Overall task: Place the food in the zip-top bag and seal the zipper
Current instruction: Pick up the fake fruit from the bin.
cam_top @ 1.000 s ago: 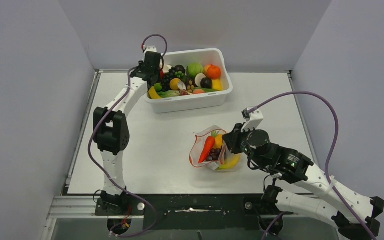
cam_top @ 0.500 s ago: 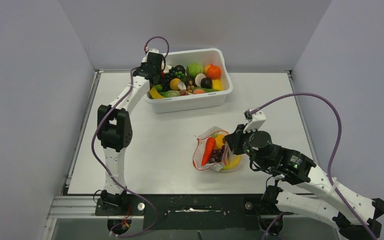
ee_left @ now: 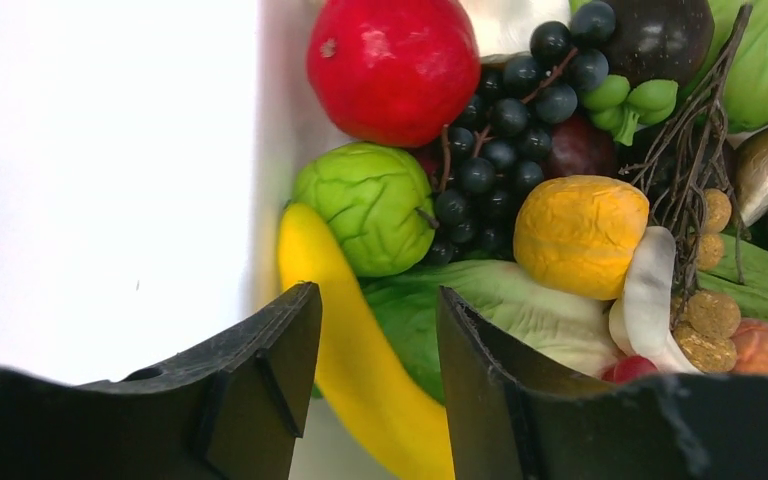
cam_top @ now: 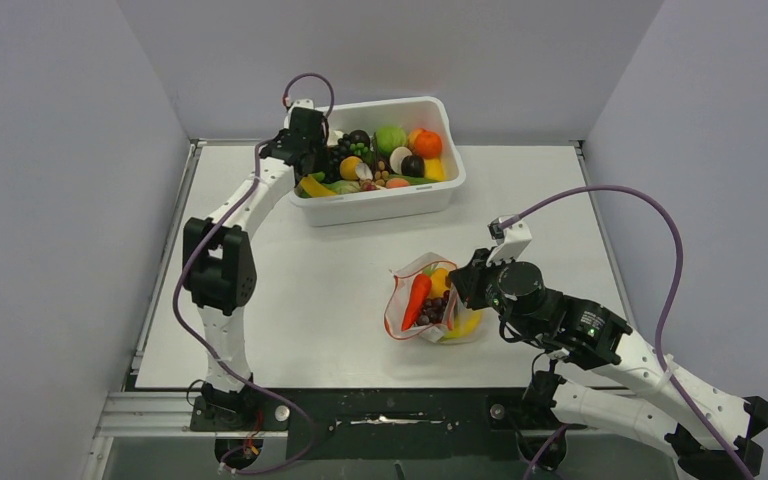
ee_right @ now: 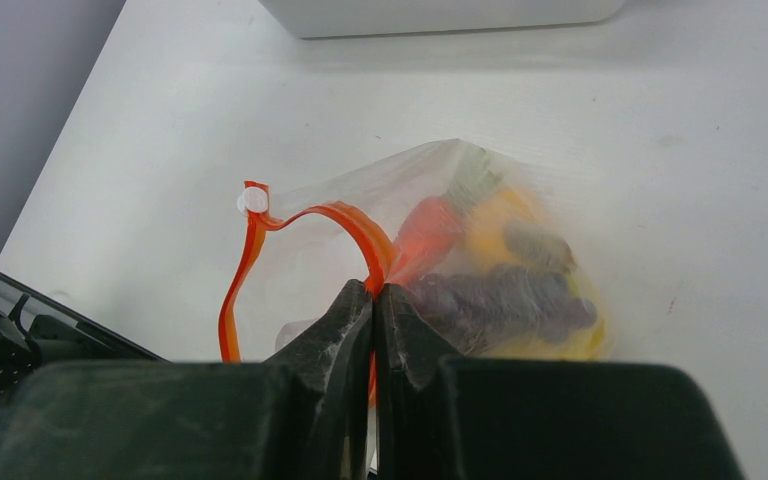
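The left gripper [ee_left: 377, 300] is lowered into the left end of the white tub [cam_top: 380, 207], with its jaws apart and nothing between the pads yet. A long yellow piece [ee_left: 355, 365] lies directly below the 2 fingers, against the tub's wall. Its long axis runs roughly along the gap, slightly slanted, so the jaws would close across its narrow width. A wrinkled green piece [ee_left: 370, 205] touches it just beyond the fingertips, and dark grapes [ee_left: 490, 170] lie further in (a likely snag if the descent strays to that side).

The zip-top bag [cam_top: 430, 318] rests on the surface [cam_top: 300, 300], well apart from the tub and on the right arm's side. The right gripper [ee_right: 373, 292] is pinched together on the zipper [ee_right: 305, 215] at the near lip, and the mouth is held agape. A red-orange piece [ee_right: 428, 230], purple grapes [ee_right: 505, 298] and something yellow can be made out through the plastic.

Another pick by the left arm, the nearer 1 to the tub, is judged to be the step in hand. Sealing is not yet done.
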`<move>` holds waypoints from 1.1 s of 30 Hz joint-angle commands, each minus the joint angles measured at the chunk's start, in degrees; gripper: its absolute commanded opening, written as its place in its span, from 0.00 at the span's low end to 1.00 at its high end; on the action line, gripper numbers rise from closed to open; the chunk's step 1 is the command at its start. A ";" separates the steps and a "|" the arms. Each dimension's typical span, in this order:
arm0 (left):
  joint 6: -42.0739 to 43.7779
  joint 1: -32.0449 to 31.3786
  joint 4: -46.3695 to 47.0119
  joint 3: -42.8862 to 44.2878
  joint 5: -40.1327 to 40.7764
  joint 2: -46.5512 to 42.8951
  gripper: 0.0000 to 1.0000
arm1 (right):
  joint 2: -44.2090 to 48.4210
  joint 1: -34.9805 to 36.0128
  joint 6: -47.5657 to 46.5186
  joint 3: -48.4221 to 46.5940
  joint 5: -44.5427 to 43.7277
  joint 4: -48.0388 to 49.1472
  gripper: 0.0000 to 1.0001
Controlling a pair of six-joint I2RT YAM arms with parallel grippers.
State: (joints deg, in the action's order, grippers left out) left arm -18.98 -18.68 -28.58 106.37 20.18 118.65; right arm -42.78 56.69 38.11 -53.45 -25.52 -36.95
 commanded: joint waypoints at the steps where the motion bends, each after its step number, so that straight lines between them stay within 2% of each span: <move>1: -4.44 1.00 3.66 -3.18 4.18 -7.37 0.46 | 0.44 0.25 0.13 -0.63 -1.78 4.98 0.00; 6: -7.92 0.97 6.28 -9.44 3.64 -10.12 0.47 | -0.10 0.27 -0.26 -0.43 -1.29 5.31 0.00; 13: -12.17 1.01 7.25 -12.75 1.43 -10.66 0.47 | 0.36 0.24 -0.31 -0.29 -1.37 4.72 0.00; 22: -15.04 1.21 7.11 -13.29 2.84 -7.87 0.50 | 0.56 0.24 -0.38 -0.25 -1.11 5.11 0.00; 33: -16.11 1.18 6.97 -8.00 2.39 -0.27 0.51 | 0.27 0.23 -0.12 -0.13 -0.36 5.91 0.00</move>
State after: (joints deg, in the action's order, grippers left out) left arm -34.44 -18.06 -21.96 95.81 21.39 116.11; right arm -42.96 56.69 37.93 -53.32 -25.21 -36.53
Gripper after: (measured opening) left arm 0.517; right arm 0.031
